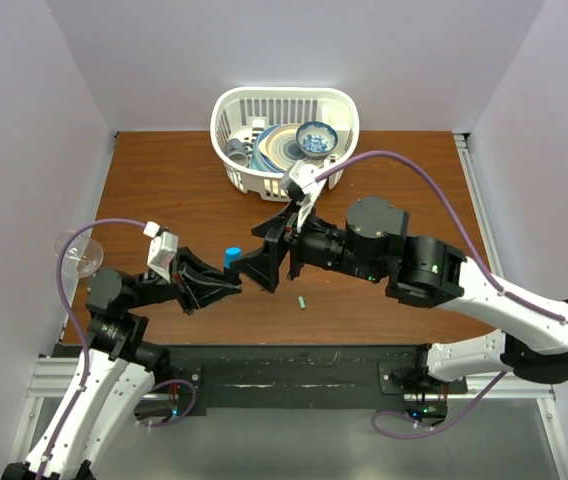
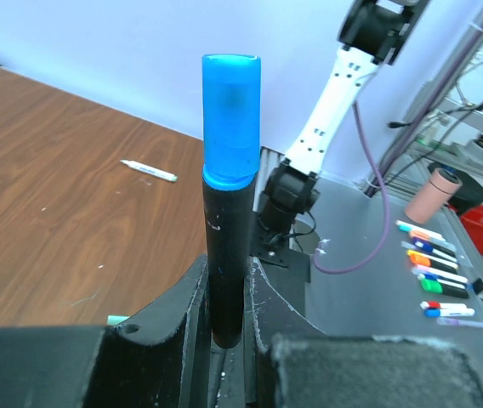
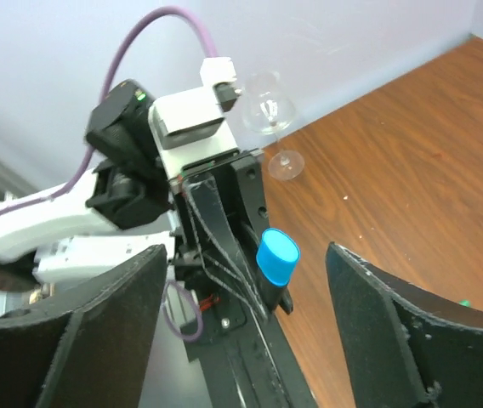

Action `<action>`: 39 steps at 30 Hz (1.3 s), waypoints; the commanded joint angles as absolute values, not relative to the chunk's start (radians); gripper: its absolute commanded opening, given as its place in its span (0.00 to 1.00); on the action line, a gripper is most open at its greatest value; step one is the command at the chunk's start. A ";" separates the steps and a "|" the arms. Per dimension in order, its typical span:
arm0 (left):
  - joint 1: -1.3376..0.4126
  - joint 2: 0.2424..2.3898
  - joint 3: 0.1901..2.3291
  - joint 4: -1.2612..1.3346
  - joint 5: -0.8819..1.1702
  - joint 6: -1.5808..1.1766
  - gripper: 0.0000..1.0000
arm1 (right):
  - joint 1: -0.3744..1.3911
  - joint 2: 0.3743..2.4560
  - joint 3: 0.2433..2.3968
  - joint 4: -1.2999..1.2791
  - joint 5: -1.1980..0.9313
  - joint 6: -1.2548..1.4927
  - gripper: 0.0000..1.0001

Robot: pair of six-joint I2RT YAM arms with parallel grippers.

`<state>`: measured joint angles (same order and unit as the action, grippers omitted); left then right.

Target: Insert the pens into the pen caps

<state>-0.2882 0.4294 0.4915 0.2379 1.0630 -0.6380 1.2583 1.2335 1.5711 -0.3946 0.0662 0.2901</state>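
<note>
My left gripper is shut on a black marker pen with a blue cap on its end, held upright above the table. My right gripper is open, its fingers standing wide on either side of that blue cap without touching it. One thin white pen lies on the brown table; it is hidden in the top view. One small green cap lies on the table near the front. The other white pen and green cap are out of view.
A white basket with bowls and plates stands at the back centre. A wine glass stands at the table's left edge. Several coloured markers lie on a grey bench beyond the table.
</note>
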 commanded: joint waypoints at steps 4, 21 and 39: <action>-0.284 0.411 0.447 0.438 1.169 -0.770 0.00 | 1.253 1.282 1.723 -0.607 -0.072 0.170 0.68; -0.284 0.419 0.396 0.638 1.173 -0.930 0.00 | 1.227 1.376 1.672 -0.431 -0.233 0.275 0.79; -0.284 0.416 0.391 0.623 1.147 -0.908 0.00 | 1.229 1.347 1.497 -0.344 -0.270 0.388 0.03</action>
